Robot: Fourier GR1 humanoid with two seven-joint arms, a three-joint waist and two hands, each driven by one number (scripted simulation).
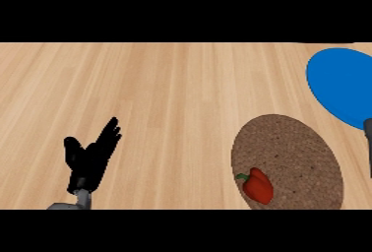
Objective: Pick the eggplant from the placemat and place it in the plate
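Head view, pepper (259, 186) (on placemat (291, 147)), well right of left hand (91, 157)

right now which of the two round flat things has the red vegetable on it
The brown placemat, at the lower right: the red pepper lies near its lower left edge. The blue plate sits farther back, apart from it.

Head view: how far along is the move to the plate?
Nothing done: the red pepper (no eggplant shows) lies on the brown placemat; the blue plate shows nothing on it. In hand: nothing; left hand rests open lower left, right hand only a sliver at the right edge. Left: grasp, carry, place.
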